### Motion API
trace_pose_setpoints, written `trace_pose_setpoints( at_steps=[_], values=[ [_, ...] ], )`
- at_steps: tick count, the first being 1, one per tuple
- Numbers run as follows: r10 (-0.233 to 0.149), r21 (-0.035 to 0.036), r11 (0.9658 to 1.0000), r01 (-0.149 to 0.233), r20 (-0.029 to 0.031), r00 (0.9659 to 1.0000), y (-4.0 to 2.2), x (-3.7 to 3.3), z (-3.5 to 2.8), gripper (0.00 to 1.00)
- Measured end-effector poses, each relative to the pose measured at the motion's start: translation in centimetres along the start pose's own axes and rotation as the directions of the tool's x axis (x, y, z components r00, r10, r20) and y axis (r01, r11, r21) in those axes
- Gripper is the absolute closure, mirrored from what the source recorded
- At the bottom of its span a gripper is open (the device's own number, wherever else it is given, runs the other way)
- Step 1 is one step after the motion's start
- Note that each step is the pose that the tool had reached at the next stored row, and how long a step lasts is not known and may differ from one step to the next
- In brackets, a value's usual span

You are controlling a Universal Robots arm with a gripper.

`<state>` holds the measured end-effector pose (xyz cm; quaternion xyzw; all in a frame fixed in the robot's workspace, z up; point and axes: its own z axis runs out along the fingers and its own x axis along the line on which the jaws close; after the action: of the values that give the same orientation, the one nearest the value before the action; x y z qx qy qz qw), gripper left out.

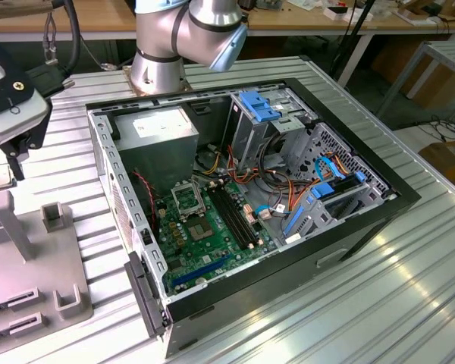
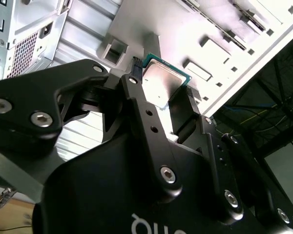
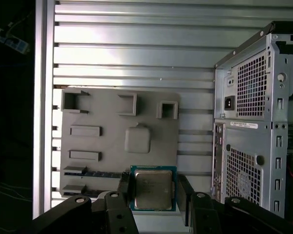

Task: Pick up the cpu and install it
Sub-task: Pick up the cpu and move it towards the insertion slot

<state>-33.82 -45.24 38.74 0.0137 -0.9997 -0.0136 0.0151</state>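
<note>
The cpu [image 3: 153, 189], a thin square chip with a pale metal top and green rim, sits between the two black fingers of my gripper [image 3: 154, 191]. The fingers press its opposite edges. In the second wrist view the cpu [image 2: 162, 82] is clamped in the gripper [image 2: 161, 87] and held well above the grey fixture plate [image 2: 136, 29]. In the exterior view the gripper [image 1: 14, 161] hangs at the exterior view's far left, over the fixture plate [image 1: 30, 280]. The open socket [image 1: 188, 199] lies on the green motherboard [image 1: 212, 239] inside the case, well away from the gripper.
The open computer case [image 1: 364, 216] lies on the ribbed metal table [image 1: 364, 303], with cables, blue drive brackets and black memory slots [image 1: 235, 216] near the socket. The case's rear panel [image 3: 249, 146] stands beside the fixture plate [image 3: 112, 122]. The arm's base [image 1: 159, 68] is behind the case.
</note>
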Motion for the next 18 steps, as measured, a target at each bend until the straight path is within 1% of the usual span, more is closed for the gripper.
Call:
trace_pose_setpoints(
  at_steps=[2,5,12,18],
  values=[
    [0.0,-0.0003,1.0,0.0,-0.0008,1.0,-0.01,-0.3,0.0,0.53],
    [0.0,-0.0006,1.0,0.0,-0.0026,1.0,-0.03,-0.94,-0.03,0.53],
    [0.0,-0.0006,1.0,0.0,-0.0037,1.0,-0.05,-1.67,-0.05,0.53],
    [0.0,-0.0007,1.0,0.0,-0.0046,1.0,-0.07,-2.55,-0.07,0.53]
  ],
)
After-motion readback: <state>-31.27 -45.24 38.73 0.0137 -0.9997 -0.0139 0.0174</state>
